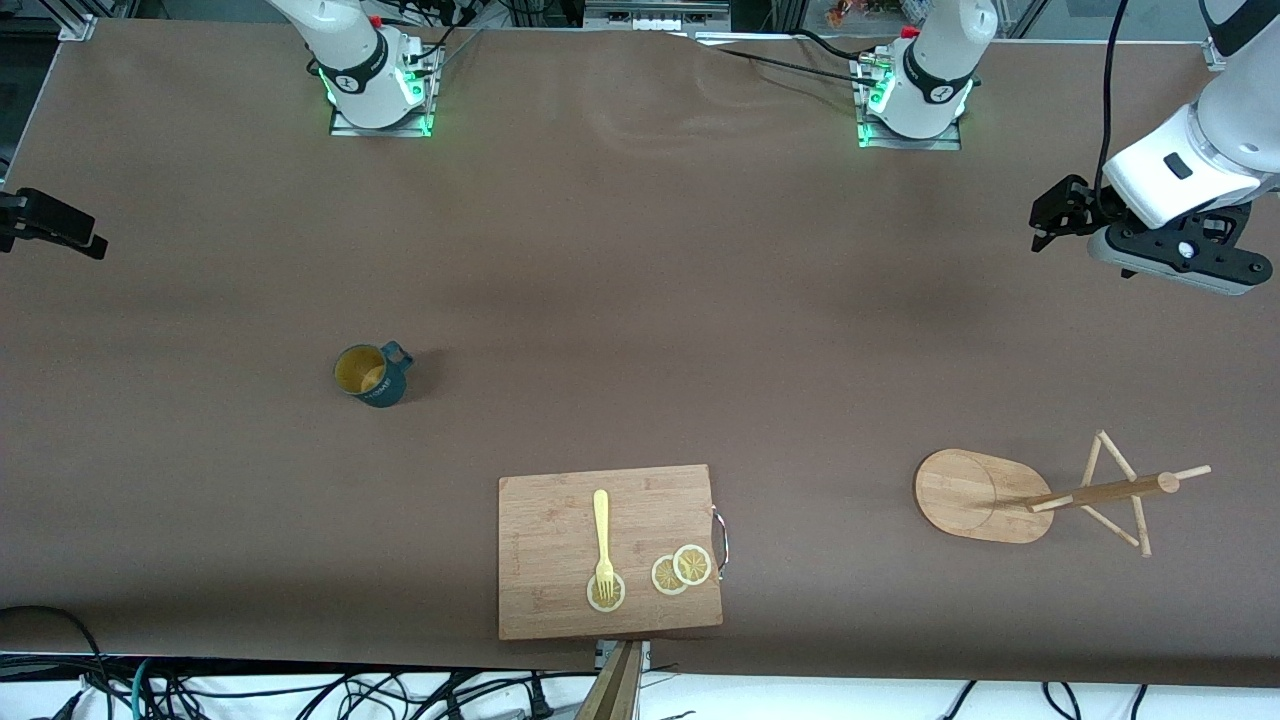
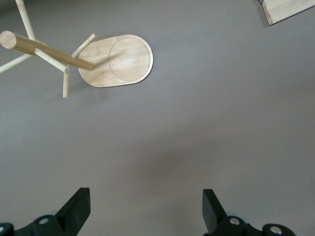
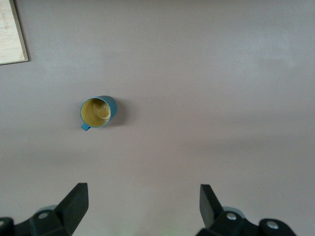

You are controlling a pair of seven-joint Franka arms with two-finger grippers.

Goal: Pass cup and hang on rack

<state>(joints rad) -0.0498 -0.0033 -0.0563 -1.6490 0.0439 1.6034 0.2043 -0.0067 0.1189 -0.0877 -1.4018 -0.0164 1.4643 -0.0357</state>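
At the table edge nearest the front camera, a cutting board (image 1: 560,560) carries a yellow fork (image 1: 602,535) and three lemon slices (image 1: 681,570), none of it part of the job at hand. Toward the left arm's end of the table and slightly farther from the camera, the rack (image 1: 985,495) rests on its oval base, its post and thin pegs free of any load; it sits on that side presumably so the left arm can do the hanging.

Farther up the table, toward the right arm's end, the cup (image 1: 371,374) stands upright and alone on the brown surface, mouth up and handle turned diagonally toward the robots' bases and the left arm's end, well apart from both the board and the rack. That gap is likely why a hand-over is called for: the cup lies within the right arm's territory, the rack within the left's.

Neither arm has begun. The right gripper (image 3: 142,206) hangs high over bare table near the cup, jaws spread wide and holding nothing. The left gripper (image 2: 146,209) waits above the table at its own end, near the rack, its fingers likewise parted and empty.
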